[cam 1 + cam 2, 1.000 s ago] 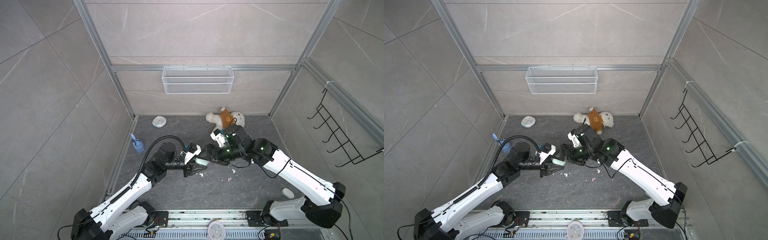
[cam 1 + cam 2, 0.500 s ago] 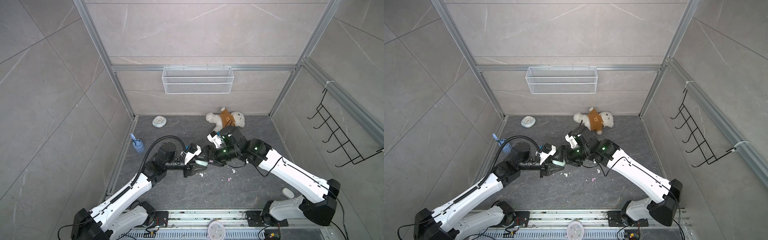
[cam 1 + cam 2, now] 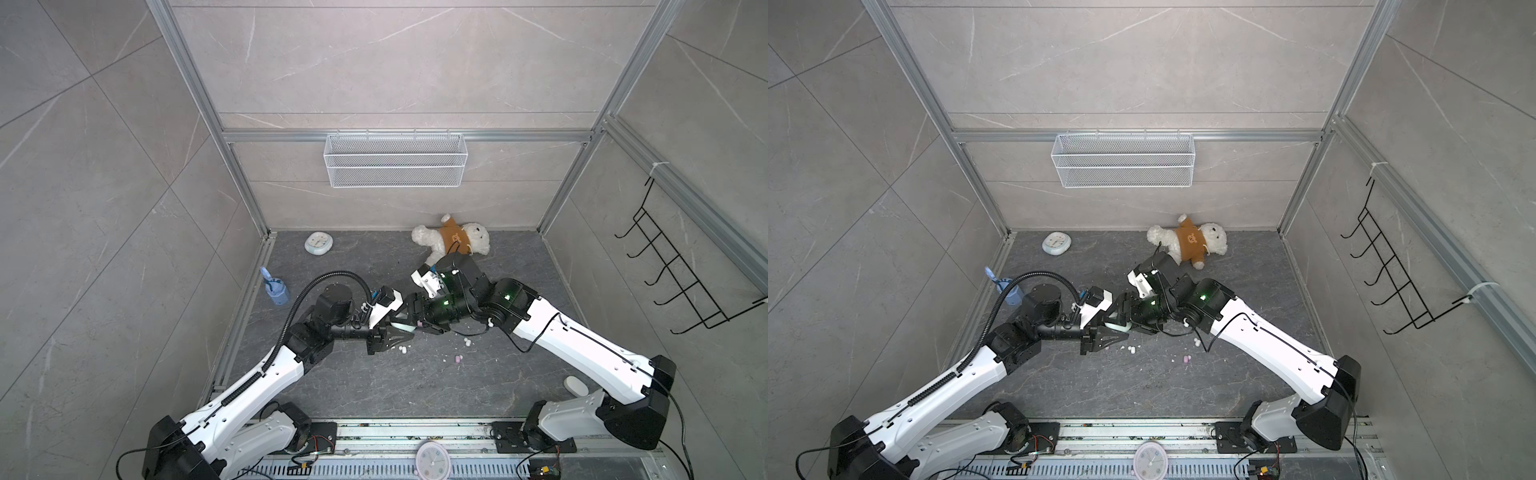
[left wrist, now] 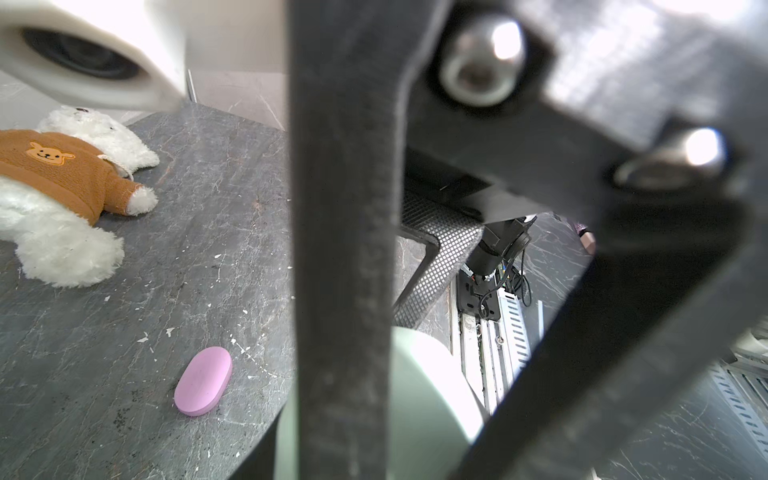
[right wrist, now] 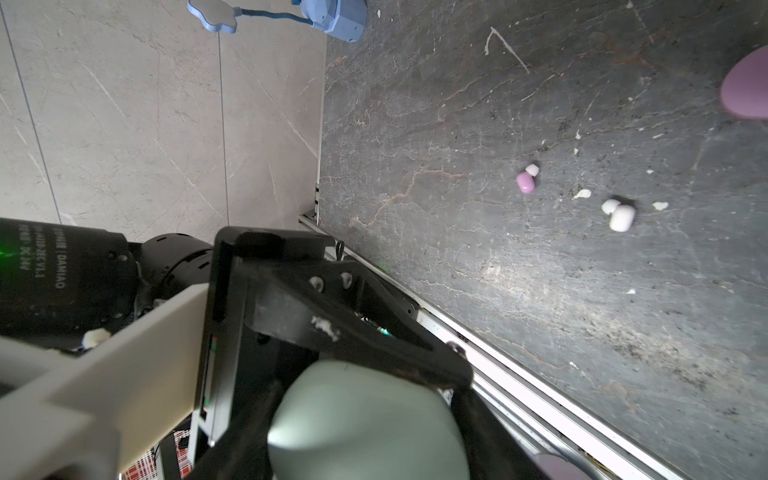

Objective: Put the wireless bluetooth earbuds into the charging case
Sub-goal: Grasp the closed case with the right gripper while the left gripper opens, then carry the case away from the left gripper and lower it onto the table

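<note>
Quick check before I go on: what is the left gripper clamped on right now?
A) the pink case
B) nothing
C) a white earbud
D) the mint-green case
D: the left gripper has its black fingers closed on opposite sides of the mint-green case, as both wrist views show.

- Teddy bear (image 3: 451, 240): white, brown sweater, lies on the floor by the back wall, just behind the right gripper (image 3: 415, 320).
- Pale blue clock (image 3: 318, 243): flat on the floor, well behind the left gripper (image 3: 402, 329) and off to its left.
- Blue bottle-like object (image 3: 274, 293): by the left wall, well left of the left gripper.
- Wire basket (image 3: 395, 164): white, hung on the back wall, high above both grippers.
- Hook rack (image 3: 681, 282): black, on the right wall, far right of the right gripper.
- Pink clock (image 3: 433, 459): on the front rail, well in front of both grippers.
- White crumbs (image 5: 582, 193): scattered on the dark floor near the grippers.
</note>
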